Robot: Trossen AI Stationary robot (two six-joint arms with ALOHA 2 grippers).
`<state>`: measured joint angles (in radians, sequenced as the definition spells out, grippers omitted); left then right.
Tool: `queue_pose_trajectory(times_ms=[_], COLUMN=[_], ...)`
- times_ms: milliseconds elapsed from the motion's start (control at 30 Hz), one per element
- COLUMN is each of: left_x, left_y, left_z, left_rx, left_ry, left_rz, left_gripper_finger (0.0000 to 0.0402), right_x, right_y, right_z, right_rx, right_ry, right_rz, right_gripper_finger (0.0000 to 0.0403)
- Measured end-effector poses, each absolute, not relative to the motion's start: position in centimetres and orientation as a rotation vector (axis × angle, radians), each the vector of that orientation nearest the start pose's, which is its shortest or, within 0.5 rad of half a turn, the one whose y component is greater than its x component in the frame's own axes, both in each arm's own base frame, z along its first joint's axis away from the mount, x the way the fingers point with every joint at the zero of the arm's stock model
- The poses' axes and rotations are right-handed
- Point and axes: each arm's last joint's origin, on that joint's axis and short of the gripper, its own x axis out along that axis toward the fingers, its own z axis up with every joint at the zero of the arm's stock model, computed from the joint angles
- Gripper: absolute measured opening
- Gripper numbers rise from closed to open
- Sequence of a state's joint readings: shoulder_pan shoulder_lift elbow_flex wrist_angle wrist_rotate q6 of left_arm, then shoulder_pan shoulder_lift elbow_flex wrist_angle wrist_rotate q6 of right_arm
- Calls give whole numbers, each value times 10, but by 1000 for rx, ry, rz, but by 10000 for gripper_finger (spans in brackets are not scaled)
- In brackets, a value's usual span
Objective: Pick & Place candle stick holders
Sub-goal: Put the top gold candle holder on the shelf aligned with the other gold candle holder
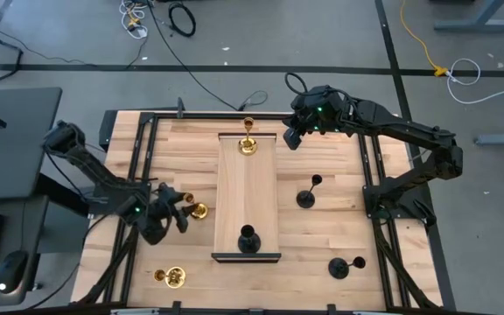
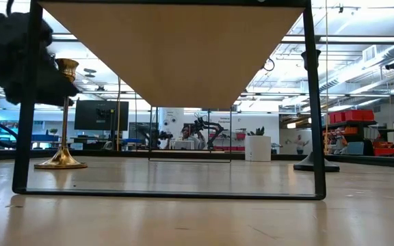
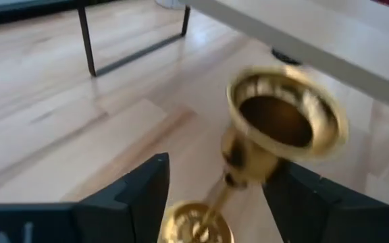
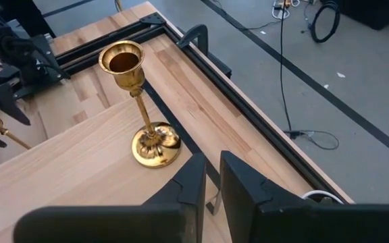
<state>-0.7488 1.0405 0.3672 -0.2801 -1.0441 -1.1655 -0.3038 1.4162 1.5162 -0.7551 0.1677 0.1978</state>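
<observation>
A gold candle stick holder [image 1: 199, 211] stands on its base on the table, left of the raised board. In the left wrist view its cup [image 3: 286, 118] and stem lie between my left gripper's [image 3: 218, 199] open fingers. Whether a finger touches it, I cannot tell. The low view shows it upright [image 2: 63, 116]. A second gold holder [image 1: 173, 276] stands near the front left. A third [image 4: 140, 101] stands at the board's far end. My right gripper [image 4: 213, 182] is shut and empty just right of it. One black holder [image 1: 248, 238] stands on the board's near end. Two more [image 1: 307, 194] [image 1: 344, 265] stand on the table to the right.
The raised wooden board [image 1: 247, 188] on a black frame runs from near to far down the table's middle. Its underside [image 2: 169, 48] and legs fill the low view. Black rails [image 1: 370, 166] edge the table on both sides.
</observation>
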Motion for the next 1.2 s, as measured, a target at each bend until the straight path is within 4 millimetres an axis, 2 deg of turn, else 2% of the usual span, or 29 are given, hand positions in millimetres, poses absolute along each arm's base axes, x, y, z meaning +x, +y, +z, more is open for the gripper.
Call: queue_pose_trajectory(times_ms=[133, 333, 533, 800, 1200], left_x=[143, 145, 146, 145, 148], left_y=[-89, -86, -85, -85, -87], left_z=[160, 160, 160, 159, 165], left_rx=[-355, -361, -363, -365, -360], left_ry=[359, 370, 370, 370, 365], left_rz=[544, 556, 558, 559, 552], left_gripper_finger=[228, 192, 133, 29, 30], right_x=[279, 279, 279, 279, 279], right_y=[-92, -92, -92, -92, -92], right_z=[390, 390, 390, 390, 390], right_rx=[232, 232, 227, 226, 226], right_ry=[613, 613, 614, 614, 614], right_rz=[-519, -518, -517, -516, -516], right_gripper_finger=[48, 48, 48, 48, 48])
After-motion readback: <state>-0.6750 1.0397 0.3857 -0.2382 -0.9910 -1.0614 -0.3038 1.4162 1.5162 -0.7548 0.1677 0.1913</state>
